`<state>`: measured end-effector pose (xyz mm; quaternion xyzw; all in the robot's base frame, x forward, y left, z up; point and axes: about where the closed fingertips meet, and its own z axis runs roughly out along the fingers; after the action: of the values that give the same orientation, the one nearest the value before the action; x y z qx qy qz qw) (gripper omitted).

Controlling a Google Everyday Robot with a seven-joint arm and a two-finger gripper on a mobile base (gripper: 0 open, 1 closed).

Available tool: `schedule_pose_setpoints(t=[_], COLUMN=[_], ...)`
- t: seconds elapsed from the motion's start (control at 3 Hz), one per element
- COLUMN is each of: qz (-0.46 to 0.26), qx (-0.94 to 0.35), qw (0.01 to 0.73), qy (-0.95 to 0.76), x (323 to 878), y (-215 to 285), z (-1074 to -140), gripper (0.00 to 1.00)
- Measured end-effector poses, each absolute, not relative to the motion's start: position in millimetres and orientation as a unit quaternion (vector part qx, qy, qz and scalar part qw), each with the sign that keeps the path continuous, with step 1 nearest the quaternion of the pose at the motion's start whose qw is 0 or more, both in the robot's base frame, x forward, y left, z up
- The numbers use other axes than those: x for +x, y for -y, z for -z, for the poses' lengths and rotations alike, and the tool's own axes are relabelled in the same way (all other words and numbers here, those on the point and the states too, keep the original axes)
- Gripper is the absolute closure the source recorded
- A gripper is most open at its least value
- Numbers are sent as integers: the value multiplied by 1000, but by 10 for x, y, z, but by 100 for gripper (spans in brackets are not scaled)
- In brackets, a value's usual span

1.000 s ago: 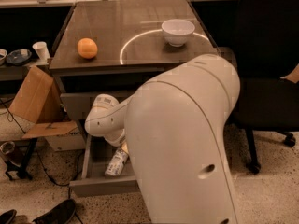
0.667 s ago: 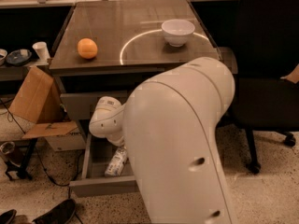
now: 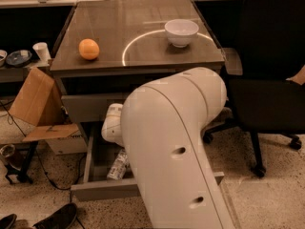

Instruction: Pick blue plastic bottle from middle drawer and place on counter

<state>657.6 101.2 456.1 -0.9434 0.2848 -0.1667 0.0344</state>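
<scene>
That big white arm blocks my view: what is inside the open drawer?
A plastic bottle lies on the drawer floor near its front. The arm covers the rest, and the gripper is hidden behind it.

The blue plastic bottle (image 3: pixel 118 165) lies in the open middle drawer (image 3: pixel 102 189), under the hand (image 3: pixel 113 128).

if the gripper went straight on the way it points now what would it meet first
Probably the small clear plastic bottle, lying in the open shallow grey metal drawer below the gripper, which points down into it; the white arm hides its tip, so depth is unsure.
</scene>
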Motion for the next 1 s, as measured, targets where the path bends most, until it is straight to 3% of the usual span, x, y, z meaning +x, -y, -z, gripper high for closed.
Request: schedule_pose_setpoints(t=[1.0], qz=[184], qx=[-964], qw=[78], qy=[-174], x=[7004], y=[-1106], z=[-3971], gripper=[0])
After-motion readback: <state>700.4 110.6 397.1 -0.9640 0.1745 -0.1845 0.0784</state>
